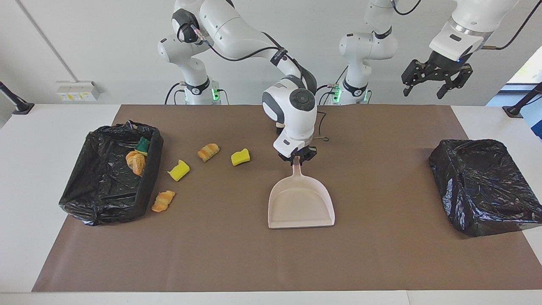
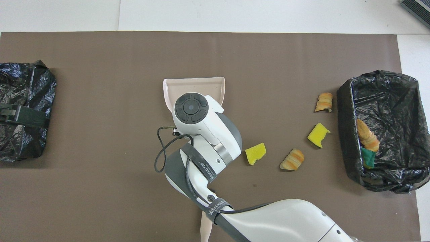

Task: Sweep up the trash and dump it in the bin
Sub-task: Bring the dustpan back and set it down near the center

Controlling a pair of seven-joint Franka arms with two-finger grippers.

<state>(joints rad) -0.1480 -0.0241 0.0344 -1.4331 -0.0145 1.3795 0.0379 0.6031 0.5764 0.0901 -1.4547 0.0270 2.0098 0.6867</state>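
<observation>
At the desk's centre, the right gripper had its fingers at the dustpan handle; grip state indeterminate. The left gripper waited, fingers open, above the desk's corner.

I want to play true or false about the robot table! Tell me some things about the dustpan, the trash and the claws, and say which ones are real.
1. The right claw is at the top of the beige dustpan's handle. True.
2. The dustpan is full of trash. False: its tray is bare.
3. Four trash pieces lie on the brown mat outside the bins. True: two yellow sponge chunks and two croissant lumps.
4. The left claw is touching the black bin at its end. False: it hangs open high in the air, waiting.
5. The bin beside the trash pieces has nothing in it. False: a croissant lump and a green piece lie inside.
</observation>
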